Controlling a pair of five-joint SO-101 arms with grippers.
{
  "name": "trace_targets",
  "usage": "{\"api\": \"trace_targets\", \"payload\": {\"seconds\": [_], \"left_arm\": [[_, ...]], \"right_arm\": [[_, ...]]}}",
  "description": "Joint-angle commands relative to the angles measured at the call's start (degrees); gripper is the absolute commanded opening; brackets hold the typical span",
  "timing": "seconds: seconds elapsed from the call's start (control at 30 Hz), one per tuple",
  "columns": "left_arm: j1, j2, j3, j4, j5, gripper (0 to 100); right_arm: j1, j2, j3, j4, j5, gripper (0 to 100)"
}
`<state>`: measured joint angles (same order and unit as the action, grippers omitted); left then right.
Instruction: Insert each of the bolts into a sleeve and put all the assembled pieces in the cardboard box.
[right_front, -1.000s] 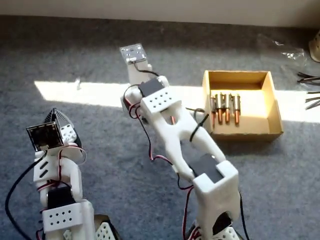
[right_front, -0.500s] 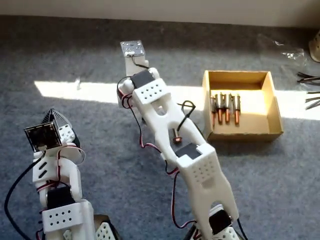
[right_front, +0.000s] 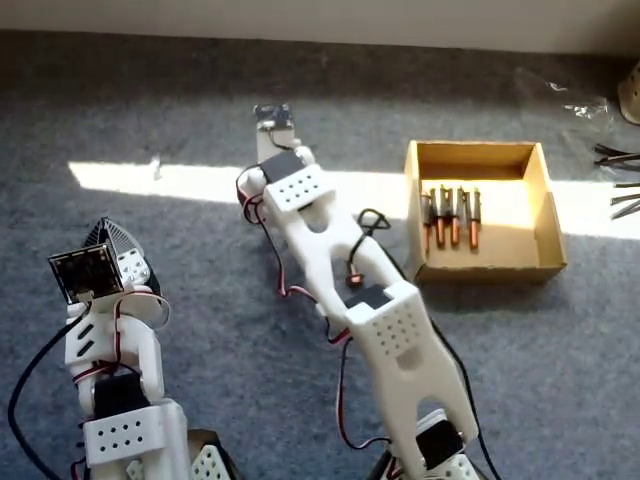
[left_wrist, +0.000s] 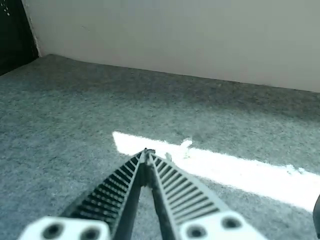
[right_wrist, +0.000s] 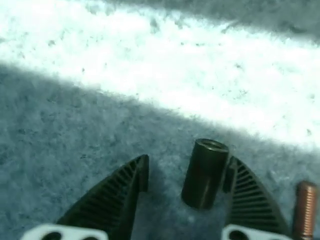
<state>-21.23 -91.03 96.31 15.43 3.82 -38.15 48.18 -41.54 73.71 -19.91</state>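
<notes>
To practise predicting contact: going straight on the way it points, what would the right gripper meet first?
Probably the dark sleeve, which stands between the open right gripper fingers; beyond it, the carpet.

The left arm (right_front: 120, 400) and right arm (right_front: 400, 345) are white plastic shells pierced with grids of small holes, with black servo blocks (right_front: 283, 165) at the joints and red-and-black cables (right_front: 284, 272) looping alongside. The left gripper (left_wrist: 145, 152) and right gripper (right_wrist: 188, 162) have dark ribbed fingers (right_wrist: 120, 192) on white bases.

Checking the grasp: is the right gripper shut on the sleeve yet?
Open: the right gripper straddles the sleeve, with a clear gap on one side.
</notes>
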Motion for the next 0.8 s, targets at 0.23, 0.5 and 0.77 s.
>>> {"api": "trace_targets", "payload": {"seconds": [0.23, 0.5, 0.77], "left_arm": [[-0.22, -0.92, 1.36, -0.97, -0.26, 1], [-0.22, -0.84, 1.36, -0.97, -0.26, 1], [0.57, -0.84, 1.36, -0.97, -0.26, 1]], "right_arm": [[1.54, 0.48, -2.59, 0.4, -0.62, 21.3], [1.54, 0.4, -2.68, 0.4, -0.62, 11.6], [1.19, 0.48, -2.68, 5.14, 0.53, 11.1]]}}
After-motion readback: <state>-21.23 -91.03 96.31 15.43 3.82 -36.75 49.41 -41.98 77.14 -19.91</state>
